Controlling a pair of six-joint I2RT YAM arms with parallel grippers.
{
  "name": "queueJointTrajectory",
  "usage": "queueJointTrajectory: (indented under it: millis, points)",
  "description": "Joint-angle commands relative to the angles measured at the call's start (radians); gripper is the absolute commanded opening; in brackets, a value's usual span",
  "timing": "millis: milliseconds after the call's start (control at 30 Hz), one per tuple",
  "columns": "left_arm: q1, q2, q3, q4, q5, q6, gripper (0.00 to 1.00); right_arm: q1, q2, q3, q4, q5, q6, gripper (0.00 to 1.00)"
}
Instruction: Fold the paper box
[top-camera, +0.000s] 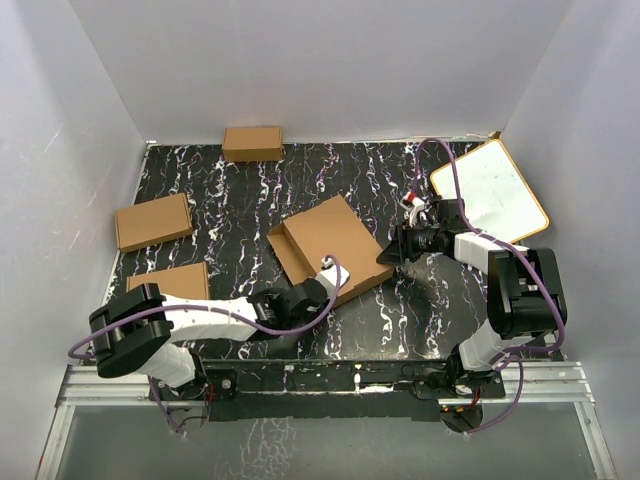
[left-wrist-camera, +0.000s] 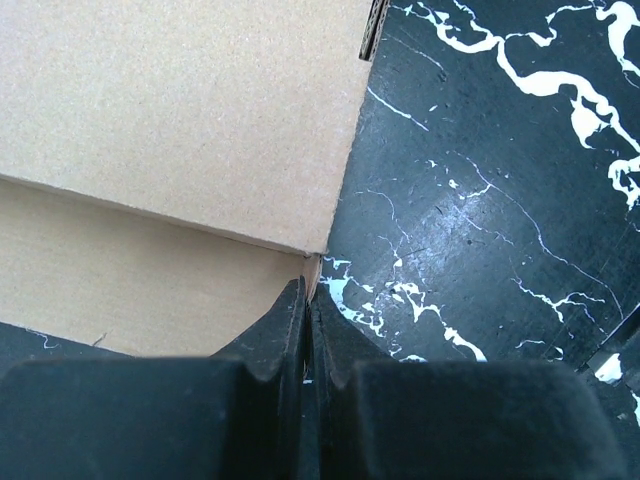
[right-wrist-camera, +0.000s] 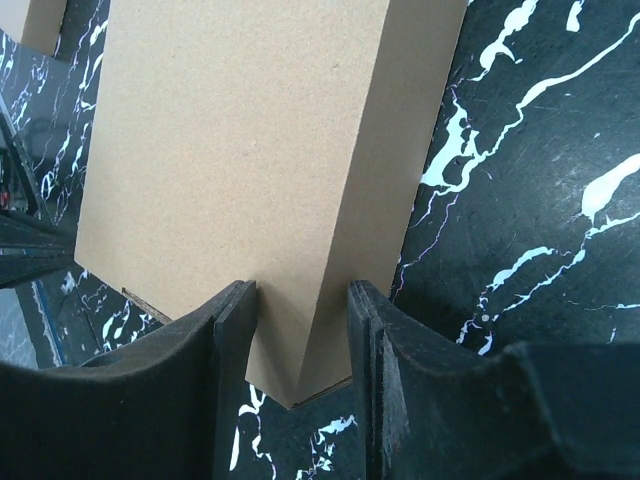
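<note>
Left claw (left-wrist-camera: 305, 305): jaws pressed together, tips at the near corner of the paper box (top-camera: 335, 240). We cannot tell whether a sliver of flap is nipped between them.

Right claw (right-wrist-camera: 298, 318): jaws part-way apart, clamped across the box's right-hand corner, a finger against the card on either side.

Paper box: plain brown corrugated card, lying skewed at the middle of the bench (top-camera: 250, 200), between the two claws. Broad face up; the left end shows a raised wall and an open recess. We judge it light, stiff across its panels, weak along the creases, and apt to slide on the glossy marbled top. We would take hold at edges and flaps, one claw steadying while the other folds; the flat faces offer no purchase.

Near small box (top-camera: 170, 281), middle small box (top-camera: 153, 221), far small box (top-camera: 252, 143): brown, ready-made, well apart from the work.

White board (top-camera: 490, 190): tan rim, far right corner, beyond the right arm.
</note>
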Motion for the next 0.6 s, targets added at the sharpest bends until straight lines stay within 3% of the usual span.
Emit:
queueJointTrajectory:
  millis: [0,567]
  points:
    - [0.026,0.006,0.084,0.038,0.066,0.022,0.0,0.03,0.026,0.01,-0.021,0.026,-0.029,0.45]
    - [0.048,0.037,0.157,-0.025,0.042,0.004,0.0,0.039,0.035,0.018,-0.031,0.031,-0.041,0.45]
